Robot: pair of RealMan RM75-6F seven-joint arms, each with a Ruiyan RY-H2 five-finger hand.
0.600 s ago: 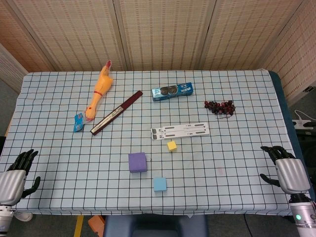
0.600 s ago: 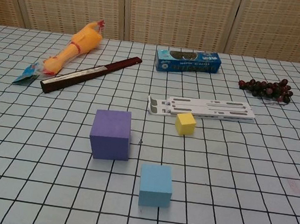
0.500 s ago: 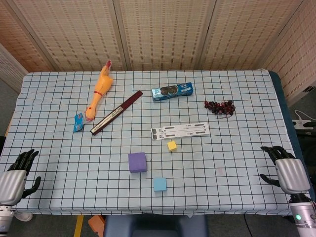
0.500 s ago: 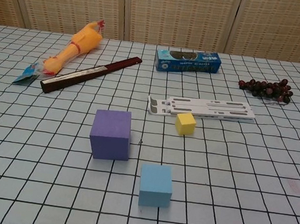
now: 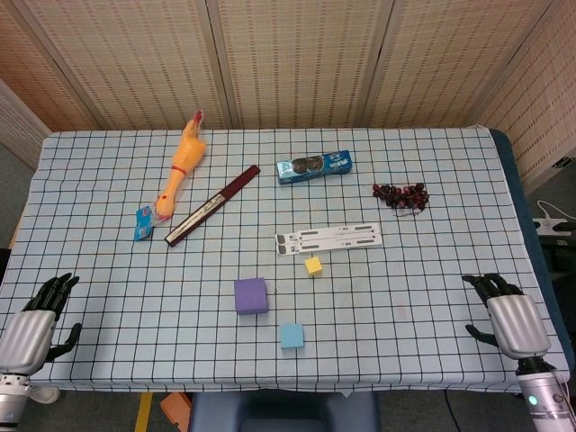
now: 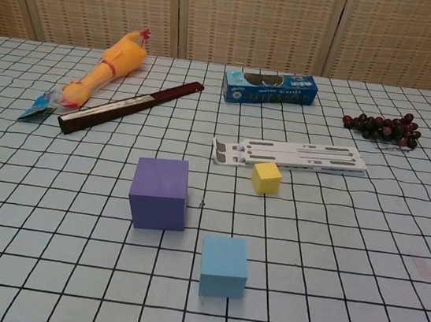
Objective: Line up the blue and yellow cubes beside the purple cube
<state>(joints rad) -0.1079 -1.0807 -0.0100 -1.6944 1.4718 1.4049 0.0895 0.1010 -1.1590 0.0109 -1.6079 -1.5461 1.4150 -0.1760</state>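
Cubes first: from the head view we see the purple cube [image 5: 251, 295] near the front middle of the surface [image 5: 432, 270], the blue cube [image 5: 291, 336] just in front of it and to its right, and the small yellow cube [image 5: 313, 265] behind and to its right, close against the white slotted stand [image 5: 328, 239]. None of the three touch, and they form no row yet. Our left hand [image 5: 36, 317] sits at the front left corner and our right hand [image 5: 504, 310] at the front right edge, both holding nothing with fingers loosely spread, well apart from the cubes.

We judge the yellow cube the riskier pick (it is small, and fingers closing on it could catch the stand and drag it). A reach from the right for the blue cube could nudge the purple one and spoil the reference.

From the chest view neither hand shows. Here the yellow cube [image 6: 266, 178] looks just in front of the stand [image 6: 295, 156], nearly touching, while the blue cube [image 6: 224, 266] sits clear of the purple cube [image 6: 159, 193] with a narrow gap, so a loose release might leave it skewed.
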